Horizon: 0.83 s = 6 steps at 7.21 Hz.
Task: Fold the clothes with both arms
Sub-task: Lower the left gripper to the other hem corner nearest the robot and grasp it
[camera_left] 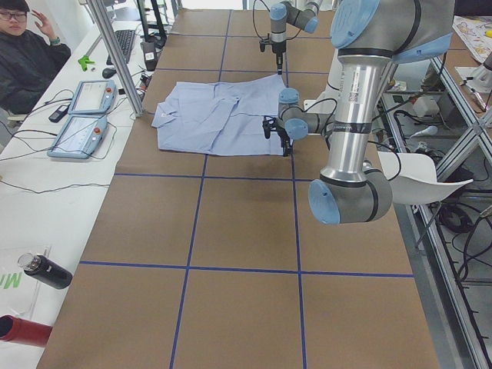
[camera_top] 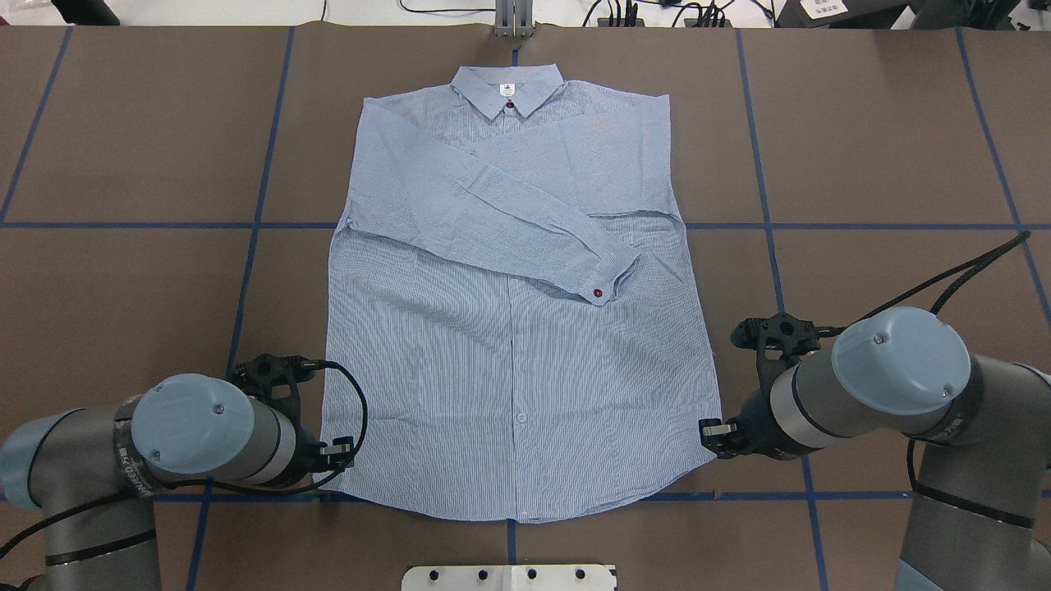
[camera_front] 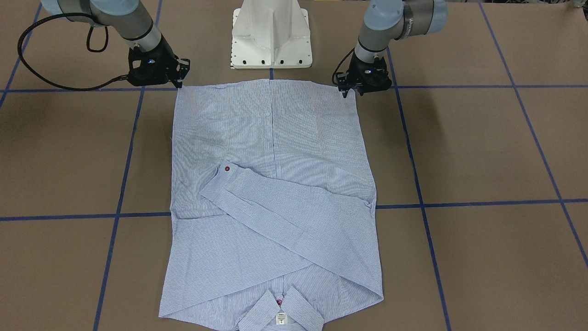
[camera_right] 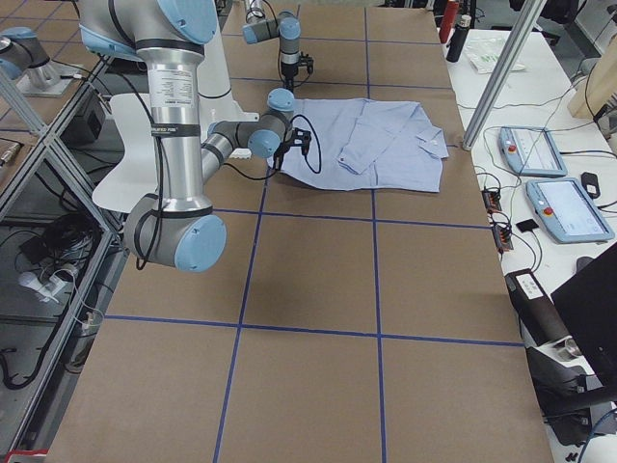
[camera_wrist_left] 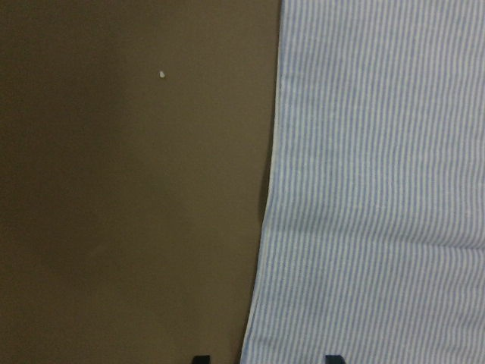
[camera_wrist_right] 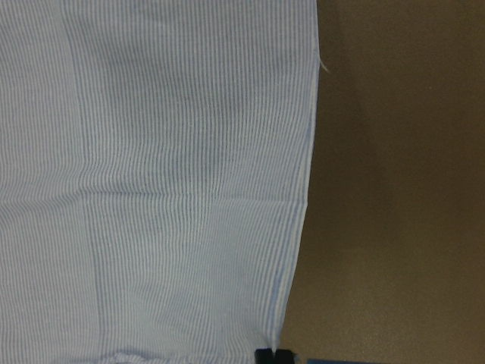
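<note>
Here, seen from overhead, the left end effector (camera_top: 335, 450) sits at the shirt's 7 o'clock hem corner. Its fingertips (camera_wrist_left: 333, 358) are apart and straddle the cloth's edge. The light-blue striped shirt (camera_top: 509, 369) lies flat, front up, in the middle of the brown surface (camera_top: 123, 164), with its collar (camera_top: 507, 86) at 12 o'clock. One sleeve (camera_top: 493, 213) is folded slantwise across the chest from 10 o'clock toward 4 o'clock. The right end effector (camera_top: 708, 430) is at the 5 o'clock hem corner, fingertips drawn together at the cloth's edge; whether fabric is pinched between them cannot be told.
</note>
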Each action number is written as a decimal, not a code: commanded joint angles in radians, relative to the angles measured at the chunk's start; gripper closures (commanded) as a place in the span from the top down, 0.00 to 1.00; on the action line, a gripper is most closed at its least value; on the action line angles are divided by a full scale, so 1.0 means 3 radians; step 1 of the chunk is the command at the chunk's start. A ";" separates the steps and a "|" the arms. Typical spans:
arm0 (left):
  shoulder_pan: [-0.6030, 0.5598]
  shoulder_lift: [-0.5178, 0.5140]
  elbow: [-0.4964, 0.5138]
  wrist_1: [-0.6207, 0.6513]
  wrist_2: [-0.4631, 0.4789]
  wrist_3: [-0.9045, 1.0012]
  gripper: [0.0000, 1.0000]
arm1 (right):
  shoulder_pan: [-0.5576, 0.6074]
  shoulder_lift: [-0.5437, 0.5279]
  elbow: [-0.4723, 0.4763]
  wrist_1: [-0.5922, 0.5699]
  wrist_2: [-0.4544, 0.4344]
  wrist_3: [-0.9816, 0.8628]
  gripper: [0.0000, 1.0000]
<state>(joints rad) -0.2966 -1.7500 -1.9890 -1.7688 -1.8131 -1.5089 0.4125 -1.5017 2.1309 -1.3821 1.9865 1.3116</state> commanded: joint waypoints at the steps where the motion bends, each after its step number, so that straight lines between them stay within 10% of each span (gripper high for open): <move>1: 0.0012 -0.0011 0.0018 0.0001 0.0000 -0.0007 0.59 | 0.0001 0.0000 -0.0001 0.0000 0.0000 0.0000 0.00; 6: 0.0027 -0.0016 0.0024 0.0001 0.0000 -0.0058 0.41 | 0.0041 0.0005 -0.0001 0.0000 0.0077 0.0000 0.00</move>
<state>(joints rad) -0.2885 -1.7538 -1.9823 -1.7687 -1.8132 -1.5260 0.4224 -1.5003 2.1319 -1.3821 2.0062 1.3116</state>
